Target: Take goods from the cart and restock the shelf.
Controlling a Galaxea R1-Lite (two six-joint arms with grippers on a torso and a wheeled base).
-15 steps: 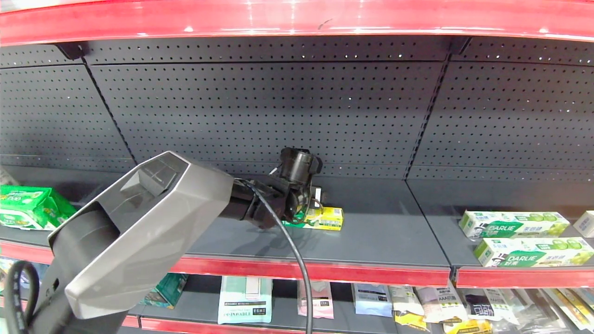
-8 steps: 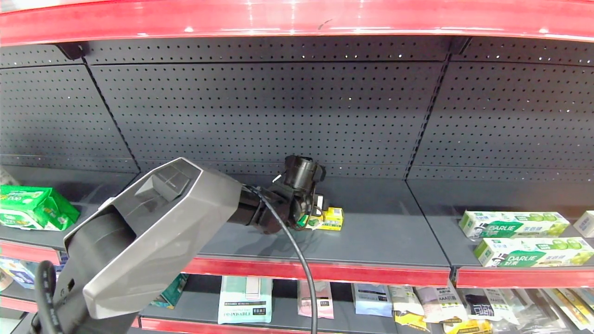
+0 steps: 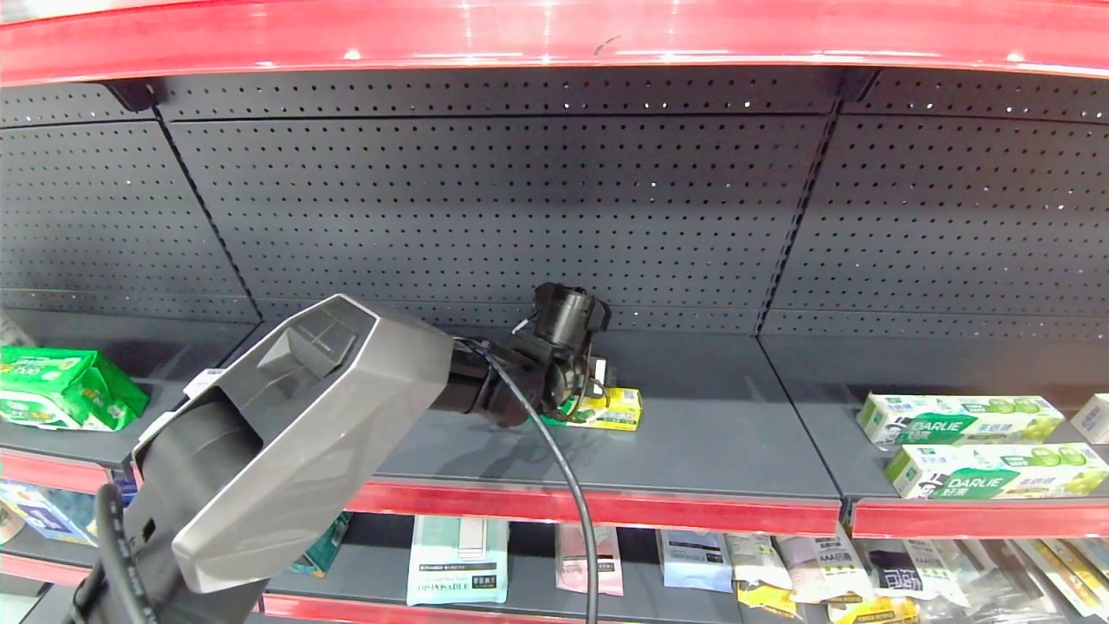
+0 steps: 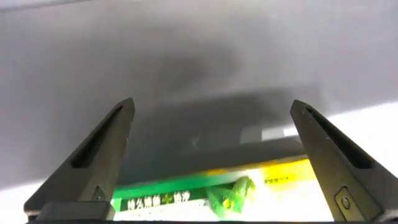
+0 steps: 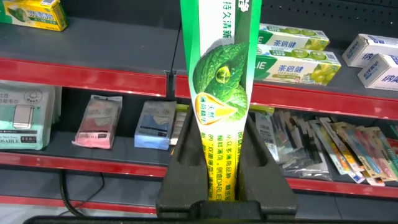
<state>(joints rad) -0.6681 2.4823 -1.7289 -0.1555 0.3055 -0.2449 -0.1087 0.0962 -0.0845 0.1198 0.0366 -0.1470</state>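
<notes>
Step judged: placement done, withdrawal due. The left gripper (image 4: 212,107) stood wide open, holding nothing, one finger either side of the toothpaste box (image 3: 613,409); it should back straight out without nudging it. The box lay flat on the shelf (image 3: 719,433), green and yellow, long face outward. The right gripper (image 5: 219,124) was clamped on a second toothpaste box (image 5: 217,68)

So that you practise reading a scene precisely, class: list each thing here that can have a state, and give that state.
left gripper: open, over the shelf toothpaste box.
shelf toothpaste box: lying flat, not gripped.
right gripper: shut on the held toothpaste box.
held toothpaste box: clamped at one end.
rear pale toothpaste box: lying flat.
front pale toothpaste box: lying flat.
</notes>
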